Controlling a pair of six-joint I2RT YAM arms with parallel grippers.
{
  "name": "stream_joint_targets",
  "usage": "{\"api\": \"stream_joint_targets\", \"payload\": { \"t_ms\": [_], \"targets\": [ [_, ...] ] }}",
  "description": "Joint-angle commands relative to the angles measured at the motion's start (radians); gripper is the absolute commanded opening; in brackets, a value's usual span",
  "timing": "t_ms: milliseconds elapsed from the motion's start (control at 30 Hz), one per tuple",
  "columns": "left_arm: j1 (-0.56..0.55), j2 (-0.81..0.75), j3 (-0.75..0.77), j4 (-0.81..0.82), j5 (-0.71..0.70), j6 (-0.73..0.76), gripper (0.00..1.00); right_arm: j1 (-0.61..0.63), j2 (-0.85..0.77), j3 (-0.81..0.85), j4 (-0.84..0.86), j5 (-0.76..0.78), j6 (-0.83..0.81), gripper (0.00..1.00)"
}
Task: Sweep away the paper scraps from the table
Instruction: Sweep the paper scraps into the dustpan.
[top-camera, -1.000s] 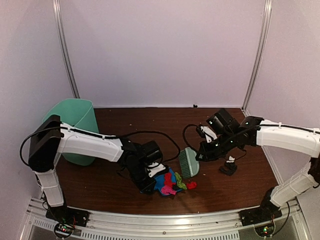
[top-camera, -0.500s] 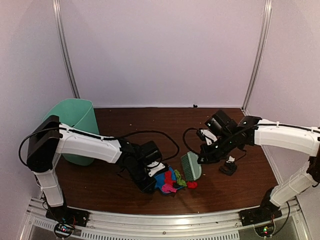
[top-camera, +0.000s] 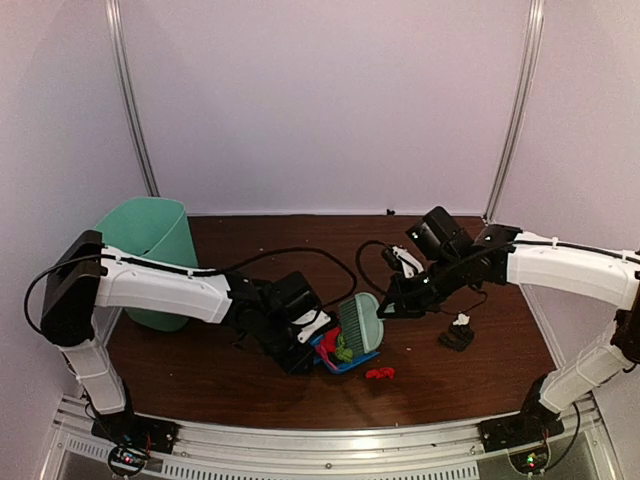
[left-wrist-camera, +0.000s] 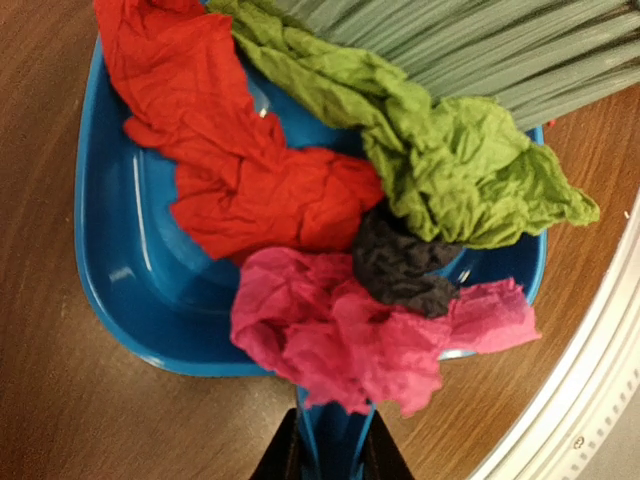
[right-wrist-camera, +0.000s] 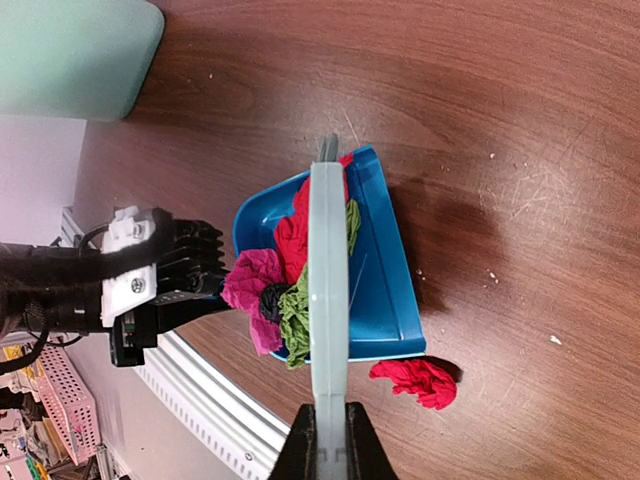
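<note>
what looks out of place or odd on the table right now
One red scrap lies alone on the table just outside the blue dustpan's open lip, apart from it. Most of the other scraps sit piled inside the pan against the brush, so this one looks missed.

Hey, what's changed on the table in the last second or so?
The right gripper swept the brush leftward over the dustpan, which already held the red, green, pink and black paper scraps. Nothing was taken hold of or let go: the left gripper kept holding the dustpan. One red scrap stayed on the table, and the bin did not move.
</note>
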Motion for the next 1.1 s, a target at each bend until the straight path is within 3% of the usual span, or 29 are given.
{"api": "stream_joint_targets", "payload": {
  "t_ms": [0,500,1067],
  "targets": [
    [-0.004,-0.074,-0.004,0.039,-0.032,-0.012,0.0,0.004,-0.009,0.075,-0.005,0.003,0.017,0.0],
    [-0.004,-0.225,-0.017,0.025,-0.09,-0.056,0.0,-0.005,-0.07,0.281,-0.19,0.125,0.011,0.0],
    [-0.004,-0.26,0.108,-0.099,-0.198,-0.11,0.0,-0.046,-0.118,0.43,-0.289,0.287,0.016,0.0]
  ]
}}
